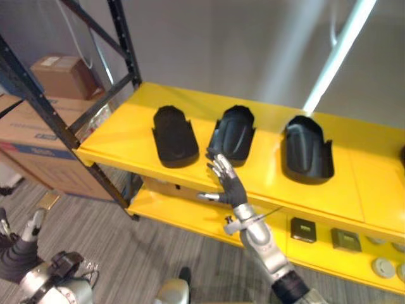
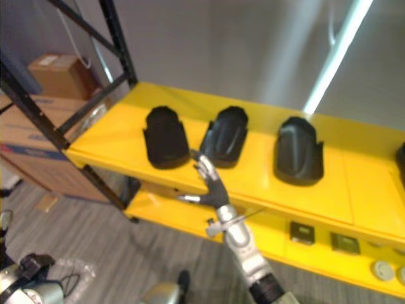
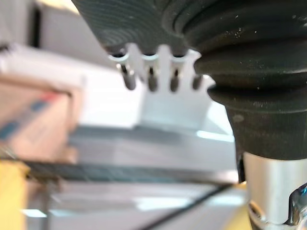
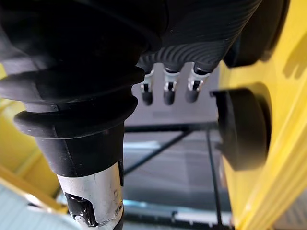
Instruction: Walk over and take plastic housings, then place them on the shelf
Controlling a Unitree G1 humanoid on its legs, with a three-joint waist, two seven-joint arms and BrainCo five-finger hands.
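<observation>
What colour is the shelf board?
Bright yellow; the shelf shows best in the left eye view.

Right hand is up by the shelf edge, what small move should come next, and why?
Probably move the right hand on toward the middle housing on the yellow shelf: its fingers are straight and empty, and three black housings already lie there, the middle housing just past its fingertips.

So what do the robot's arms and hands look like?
Both arms are shiny silver-grey tubes. The right arm ends in a dark ribbed cover, like a bendy rubber sleeve, over the wrist and the back of the right hand. Its fingers are thin and silver with dark tips. The left hand looks just the same.
</observation>
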